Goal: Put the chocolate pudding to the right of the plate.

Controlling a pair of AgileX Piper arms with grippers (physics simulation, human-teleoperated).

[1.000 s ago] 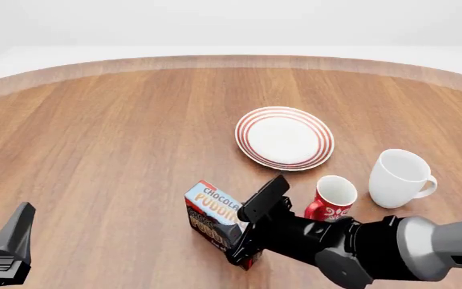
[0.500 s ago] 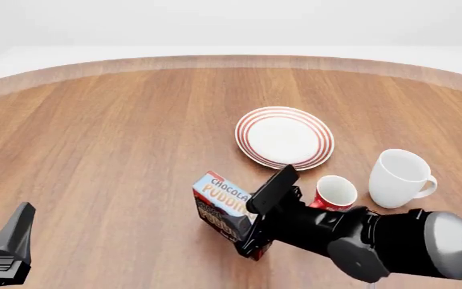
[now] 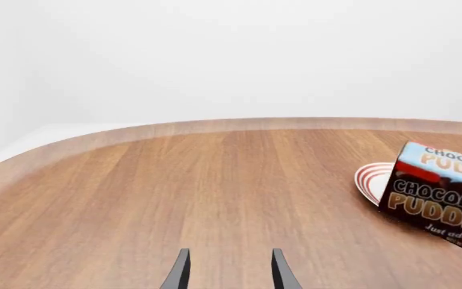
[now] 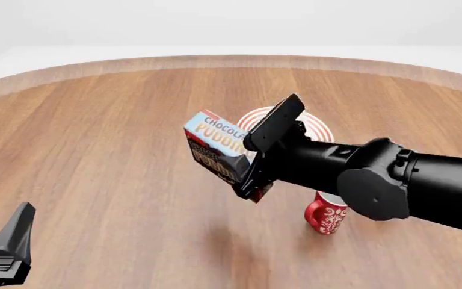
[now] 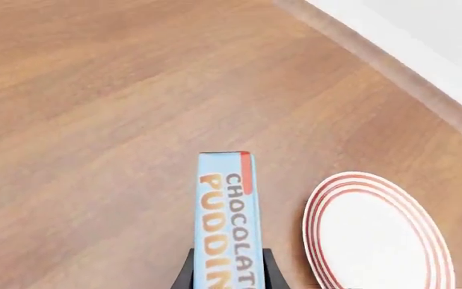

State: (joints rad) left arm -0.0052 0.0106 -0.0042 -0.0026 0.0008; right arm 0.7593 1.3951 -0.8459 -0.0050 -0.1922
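My right gripper [image 4: 259, 158] is shut on the chocolate pudding [image 4: 213, 147], a box with a light-blue top and dark brown sides. It holds the box tilted in the air, well above the table. The plate [image 4: 317, 128] with red rings lies behind the box and gripper, mostly hidden in the front view. In the right wrist view the pudding [image 5: 228, 211] sits between the fingers, with the plate [image 5: 375, 241] below and beside it. The left wrist view shows the pudding [image 3: 440, 192] in front of the plate [image 3: 370, 180]. My left gripper [image 3: 229, 274] is open and empty, low at the near left [image 4: 8, 250].
A small red mug [image 4: 325, 217] stands on the wooden table [image 4: 103, 150] under my right arm. The arm [image 4: 399, 186] covers the table's right side in the front view. The table's curved far edge [image 4: 215, 61] meets a white floor.
My right gripper has lifted the pudding off the table and carried it up and toward the plate. The white mug is now hidden behind the arm. The left arm has not moved.
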